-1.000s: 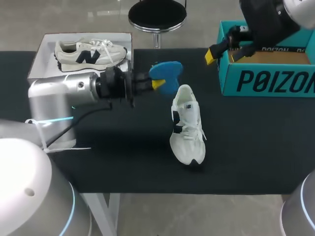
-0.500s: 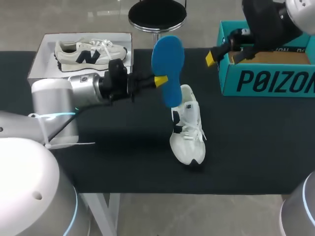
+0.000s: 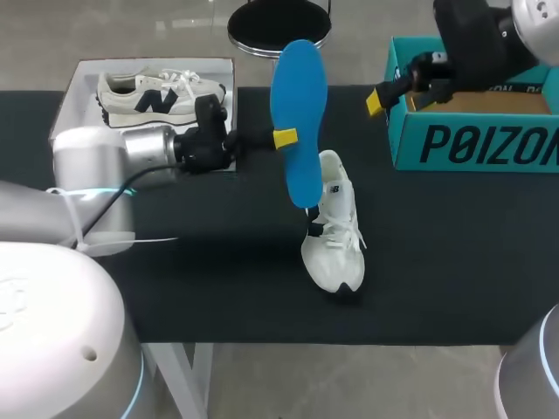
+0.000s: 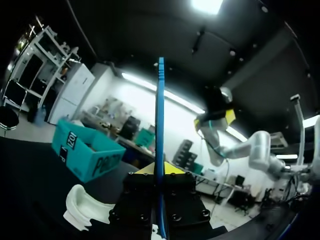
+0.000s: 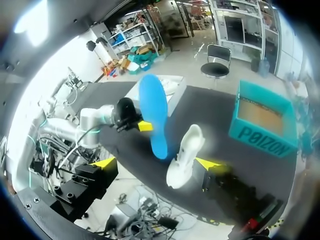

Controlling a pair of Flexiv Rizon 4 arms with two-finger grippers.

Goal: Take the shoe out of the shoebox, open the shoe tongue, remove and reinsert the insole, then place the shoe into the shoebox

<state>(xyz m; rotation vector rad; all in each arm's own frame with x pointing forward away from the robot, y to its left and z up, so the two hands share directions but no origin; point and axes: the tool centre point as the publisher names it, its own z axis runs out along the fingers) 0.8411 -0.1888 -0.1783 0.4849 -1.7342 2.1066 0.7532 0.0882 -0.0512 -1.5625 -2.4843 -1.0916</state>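
Swung up since 1 s ago: insole [image 3: 299, 122] has turned from a flat, foreshortened blob to upright, long axis 12-to-6, and the left arm has pulled back a little toward 9. Shoe [image 3: 332, 223] and right arm haven't shifted.

Left pincer [image 3: 285, 138] is clamped on the insole's 9 o'clock edge, about mid-length; the left wrist view shows the blue sheet edge-on between the fingers. Its lower end hangs just over the shoe's heel end. The shoe rests on the worktop [image 3: 175, 279] near centre, toe to 6, nothing holding it. Right pincer [image 3: 397, 90] hangs spread wide and empty by the shoebox [image 3: 476, 131] at 1–2.

Risks, as I judge them:
- Edge grip on a thin, bendy sheet w/ most of it unsupported: it may pivot or slide out once its tip meets resistance.
- Shoe is loose, so a push into the opening could skid or tip it rather than seat the insole; right arm is well apart, too far to brace it.
- Tongue looks partly down, though it's hard to tell from above; if so the insole would snag on it or the laces and buckle.
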